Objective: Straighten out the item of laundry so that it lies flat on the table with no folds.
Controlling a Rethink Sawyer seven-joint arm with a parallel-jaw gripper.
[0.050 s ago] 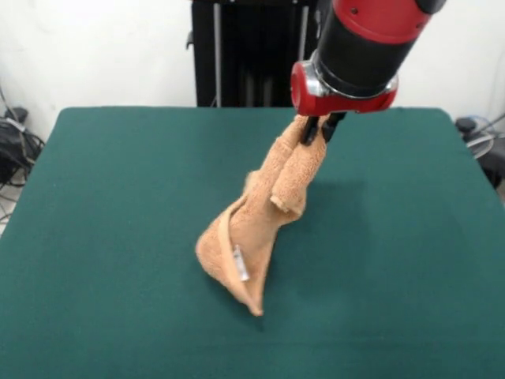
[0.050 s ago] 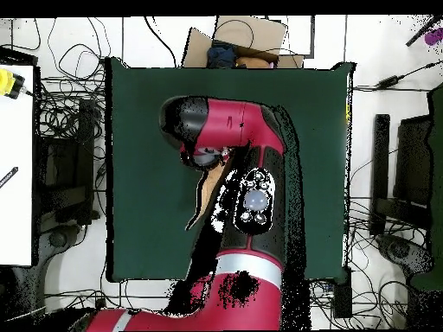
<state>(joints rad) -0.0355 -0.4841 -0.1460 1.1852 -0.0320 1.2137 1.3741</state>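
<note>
One towel (image 1: 256, 229) is held up off the desk (image 1: 102, 237) by its top corner, and that corner is pinched between the dark fingers of the claw (image 1: 319, 129), which is closed tight on the cloth. From the claw the orange-tan terry is seen hanging down at a slant, bunched into a narrow twisted column near the grip and widening lower down into a loose cone. Only the bottom part of the towel is rested on the green felt, where a pointed corner is pressed against the surface. A folded flap is draped beside the upper column, and a small white tag (image 1: 240, 264) is shown on the lower edge, just above the pointed corner. The towel is placed near the middle of the desk, with bare felt left all around it.

In the overhead view most of the towel (image 2: 204, 197) is hidden under the red and black arm (image 2: 247, 130), and only a tan sliver is seen beside the arm over the desk (image 2: 138, 173). Above the far edge of the desk a cardboard box (image 2: 234, 39) is visible.
</note>
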